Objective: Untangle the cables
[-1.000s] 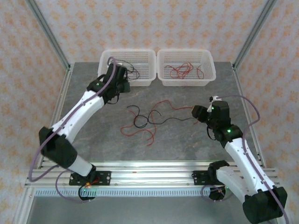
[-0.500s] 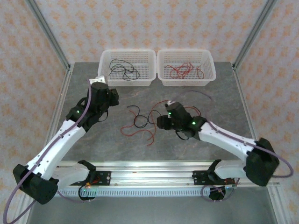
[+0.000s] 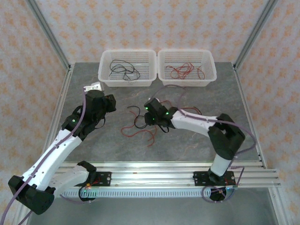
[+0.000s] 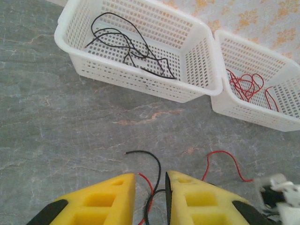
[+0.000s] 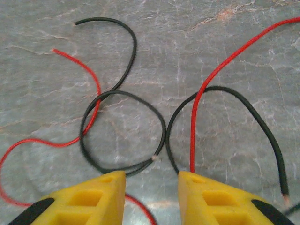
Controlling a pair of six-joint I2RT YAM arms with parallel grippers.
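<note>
- Table: grey stone-look top. Landmark is the black-wire basket at its far edge, with sorted black strands inside.
- Red-wire basket: touching or just beside the landmark basket on its right. It holds red strands.
- Left gripper: on the near side of the landmark basket, off its left front corner. In the wrist view the yellow fingers stand a narrow slot apart with nothing pinched. A black strand lies on the table below the slot.
- Right gripper: in front of the landmark basket's right end, low over the tangle. Jaws parted, nothing between them.
- Cables: loose red-and-black knot flat on the table, well in front of the landmark basket. None is lifted.
- Black loop: crossed by a red strand at its left side. A second red wire runs across a black arc. The red is probably on top there, but the view is not conclusive.
- Judgement, step in hand: pick a single strand. Aim for a free end clear of crossings and bring only one wire into the gap. Then draw it out slowly along its own line so the loop does not tighten.
</note>
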